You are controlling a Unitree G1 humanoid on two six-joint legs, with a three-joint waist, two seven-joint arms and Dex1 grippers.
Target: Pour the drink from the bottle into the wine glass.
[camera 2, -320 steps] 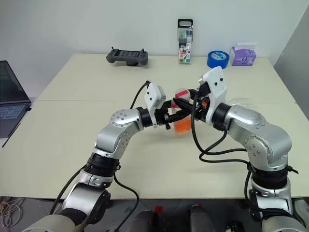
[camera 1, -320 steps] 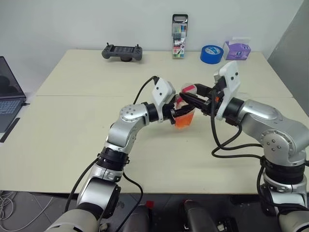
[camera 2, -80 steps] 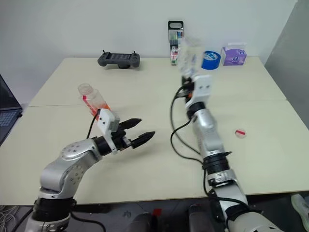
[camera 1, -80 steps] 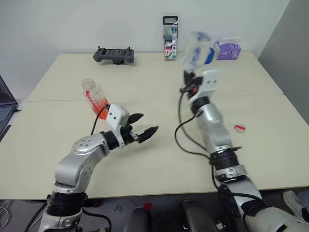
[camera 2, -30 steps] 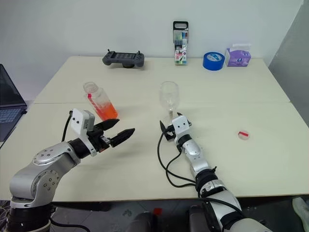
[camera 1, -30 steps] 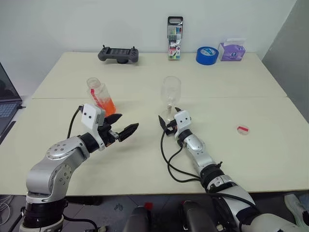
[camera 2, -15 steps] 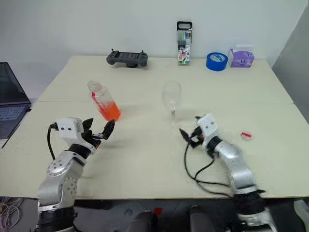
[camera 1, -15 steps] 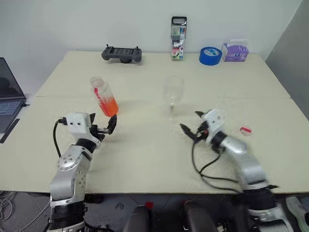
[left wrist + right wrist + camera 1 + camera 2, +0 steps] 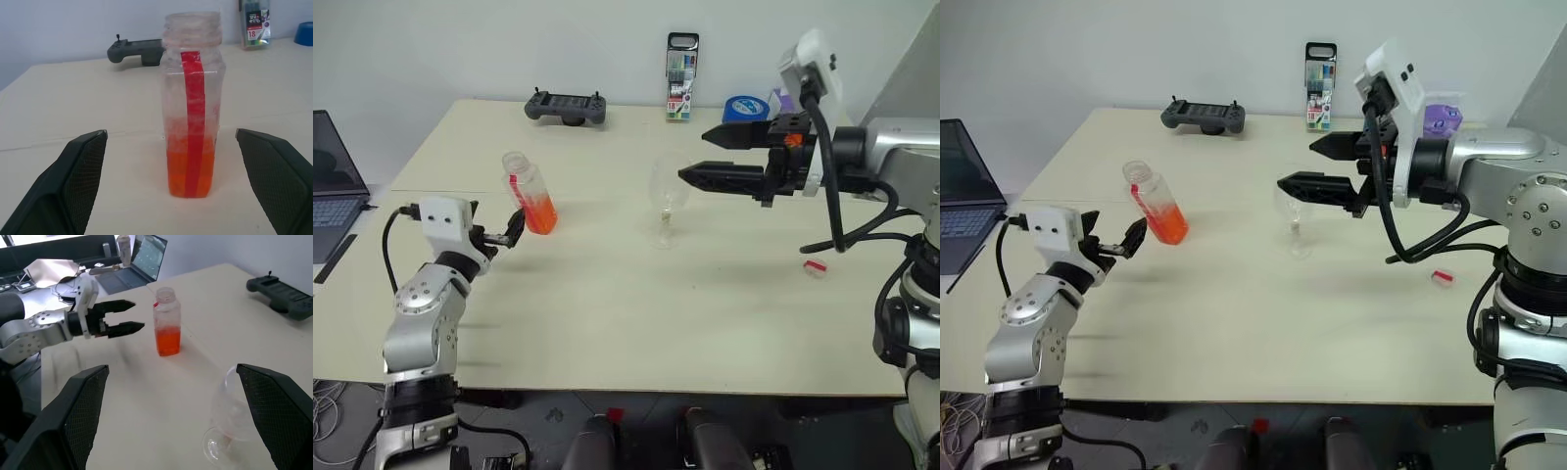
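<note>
Now bottle (image 9: pixel 530 194) upright, uncapped; wine glass (image 9: pixel 667 193) apart — both grippers' jaws spread.

Silver-jointed humanoid arms with black cabling.
Each rounded metallic arm carries a white wrist block and two black tapered fingers (image 9: pixel 736 157); orange trim marks the right wrist.

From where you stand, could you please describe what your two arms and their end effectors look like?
Both arms have rounded silver-grey metal segments with black joint rings. Each wrist carries a white boxy camera housing. The left end effector and right end effector each have two black tapered fingers with a textured, mesh-like inner surface. Loose black cables loop alongside both arms, and the right wrist shows a small orange detail.
</note>
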